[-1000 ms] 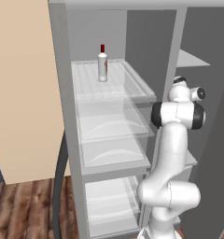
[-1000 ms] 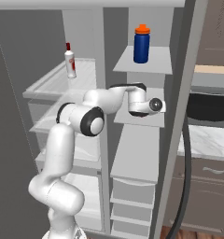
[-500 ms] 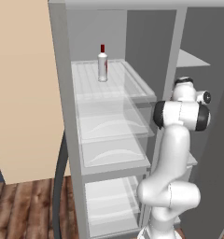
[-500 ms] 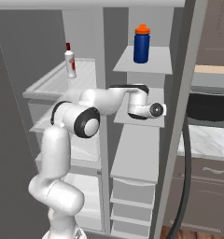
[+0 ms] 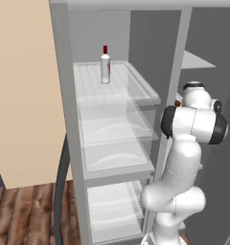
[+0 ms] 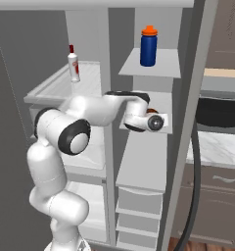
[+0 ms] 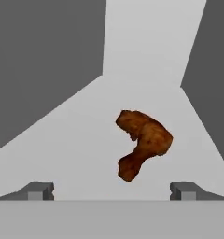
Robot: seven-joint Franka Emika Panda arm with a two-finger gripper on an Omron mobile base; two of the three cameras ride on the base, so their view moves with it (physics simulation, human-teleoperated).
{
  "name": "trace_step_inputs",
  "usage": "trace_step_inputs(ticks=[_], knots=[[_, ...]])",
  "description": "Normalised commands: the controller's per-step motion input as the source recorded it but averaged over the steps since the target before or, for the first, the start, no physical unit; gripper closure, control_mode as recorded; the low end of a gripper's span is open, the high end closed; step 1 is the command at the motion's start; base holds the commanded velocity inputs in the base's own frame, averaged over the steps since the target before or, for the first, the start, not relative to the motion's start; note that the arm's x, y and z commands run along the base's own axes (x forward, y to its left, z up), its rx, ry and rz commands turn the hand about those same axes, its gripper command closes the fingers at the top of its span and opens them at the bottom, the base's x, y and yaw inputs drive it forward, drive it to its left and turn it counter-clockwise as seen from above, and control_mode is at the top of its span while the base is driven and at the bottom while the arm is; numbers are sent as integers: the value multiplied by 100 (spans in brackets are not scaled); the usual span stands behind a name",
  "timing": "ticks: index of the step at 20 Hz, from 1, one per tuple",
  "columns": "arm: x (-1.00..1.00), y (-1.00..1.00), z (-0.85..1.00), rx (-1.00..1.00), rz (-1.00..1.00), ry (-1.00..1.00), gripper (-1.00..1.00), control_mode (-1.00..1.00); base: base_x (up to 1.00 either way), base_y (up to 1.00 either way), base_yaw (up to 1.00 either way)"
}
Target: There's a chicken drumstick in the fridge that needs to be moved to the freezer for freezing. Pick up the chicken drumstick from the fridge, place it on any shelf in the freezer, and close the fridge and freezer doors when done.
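The chicken drumstick [image 7: 144,142] lies loose on the freezer's opaque pale grey shelf [image 7: 76,135], thick end away from me. My gripper [image 7: 111,191] is open just in front of it, its fingertips [image 7: 39,190] wide apart and touching nothing. From the right base view my hand [image 6: 150,122] sits at the front of the freezer's middle shelf [image 6: 164,120], and a sliver of the drumstick [image 6: 151,111] shows above it. Both halves stand open: the glass-shelved fridge [image 5: 117,119] on the left, the narrow freezer [image 6: 146,162] on the right.
A white red-capped bottle [image 5: 105,64] stands on the fridge's top glass shelf. A blue bottle with an orange cap [image 6: 148,46] stands on the freezer's upper shelf. The open freezer door [image 6: 185,122] edges my right side, with a stone counter [image 6: 217,147] beyond it.
My hand has drawn back and slightly down from deeper over the freezer shelf, and the elbow has shifted with it. The drumstick stays on the shelf.
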Motion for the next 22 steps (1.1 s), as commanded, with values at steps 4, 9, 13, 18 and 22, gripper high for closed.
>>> trace_step_inputs(ticks=[4,9,13,18,22], knots=[[-72,0,49,0,0,0,-100,-100,0,0,0],[-79,2,47,0,0,0,-100,-100,0,0,0],[-76,22,54,0,0,0,-100,-100,0,0,0],[-72,39,48,0,0,0,-100,-100,0,0,0],[-63,40,57,0,-1,-1,-100,-100,0,0,0]])
